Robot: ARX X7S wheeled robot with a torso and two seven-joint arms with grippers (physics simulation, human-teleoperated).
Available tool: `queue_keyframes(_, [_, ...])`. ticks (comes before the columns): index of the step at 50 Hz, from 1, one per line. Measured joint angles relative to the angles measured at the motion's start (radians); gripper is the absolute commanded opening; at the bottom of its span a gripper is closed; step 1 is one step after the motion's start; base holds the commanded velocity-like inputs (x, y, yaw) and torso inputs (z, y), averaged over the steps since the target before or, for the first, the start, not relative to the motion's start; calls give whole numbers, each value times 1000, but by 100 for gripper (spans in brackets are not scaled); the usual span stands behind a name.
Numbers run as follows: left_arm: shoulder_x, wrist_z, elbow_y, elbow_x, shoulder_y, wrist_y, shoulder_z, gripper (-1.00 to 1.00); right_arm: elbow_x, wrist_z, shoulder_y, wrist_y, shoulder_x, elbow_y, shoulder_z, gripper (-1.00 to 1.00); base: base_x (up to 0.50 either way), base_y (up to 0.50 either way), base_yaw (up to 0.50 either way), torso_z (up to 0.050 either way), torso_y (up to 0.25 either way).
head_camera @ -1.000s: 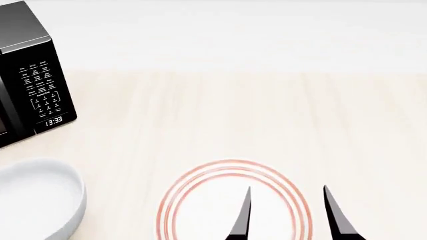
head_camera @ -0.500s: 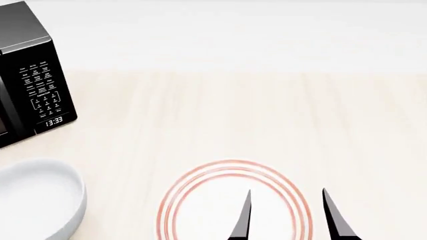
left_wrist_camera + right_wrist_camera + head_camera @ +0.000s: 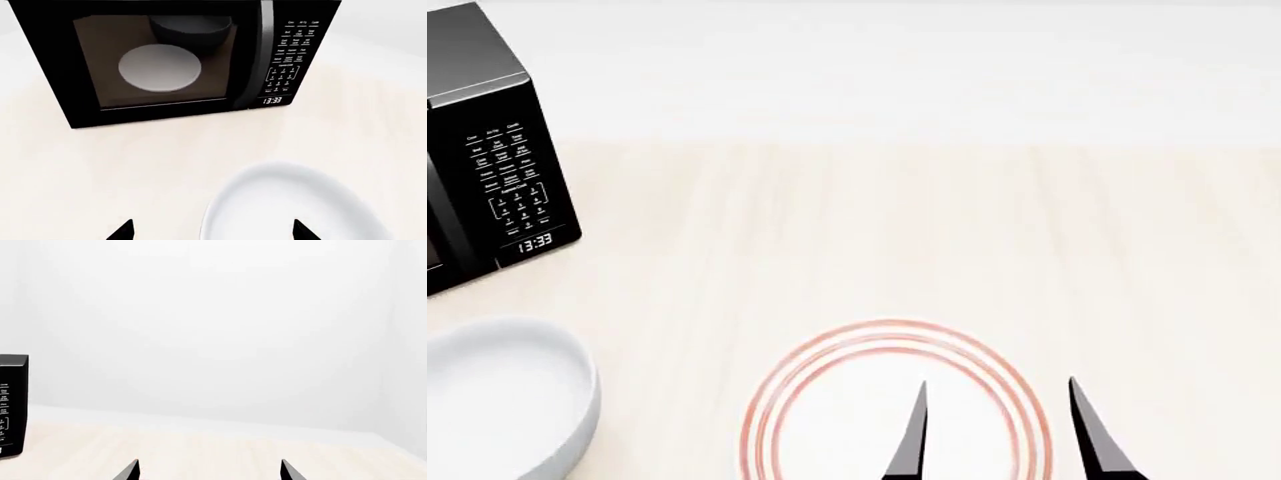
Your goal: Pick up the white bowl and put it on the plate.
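Right gripper [image 3: 998, 430] spread wide and empty over plate [image 3: 827, 400], left gripper [image 3: 212, 231] parted, empty, above white bowl [image 3: 293, 205]

Almost nothing differs across the second. In the head view the right pincer [image 3: 998, 432] sits a touch lower in the frame than a second ago: its two dark fingertips [image 3: 914, 425] now begin slightly nearer the bottom edge, and the right-hand tip has drifted a little to the left, narrowing the gap between the two very slightly. They hang over the near right part of the plate [image 3: 827, 400], spread apart and empty.
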Motion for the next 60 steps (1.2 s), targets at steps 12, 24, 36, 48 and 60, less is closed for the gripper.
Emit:
queue_keyframes(12, [5, -132, -60, -132, 22, 38, -44, 100, 2, 6, 4, 1, 7, 5, -8, 100, 0, 0, 0, 0, 0])
queue_keyframes(24, [7, -233, -79, -238, 37, 44, -49, 100, 3, 9, 5, 1, 13, 8, -18, 100, 0, 0, 0, 0, 0])
queue_keyframes(36, [7, -333, -98, -349, 48, 48, -55, 100, 3, 12, 4, -1, 19, 9, -26, 100, 0, 0, 0, 0, 0])
queue_keyframes(48, [0, -418, -135, -431, 48, 69, -67, 100, 6, 14, 7, -4, 25, 13, -32, 100, 0, 0, 0, 0, 0])
queue_keyframes(60, [-6, -488, -175, -481, 49, 103, -66, 100, 10, 17, 9, -4, 30, 15, -36, 100, 0, 0, 0, 0, 0])
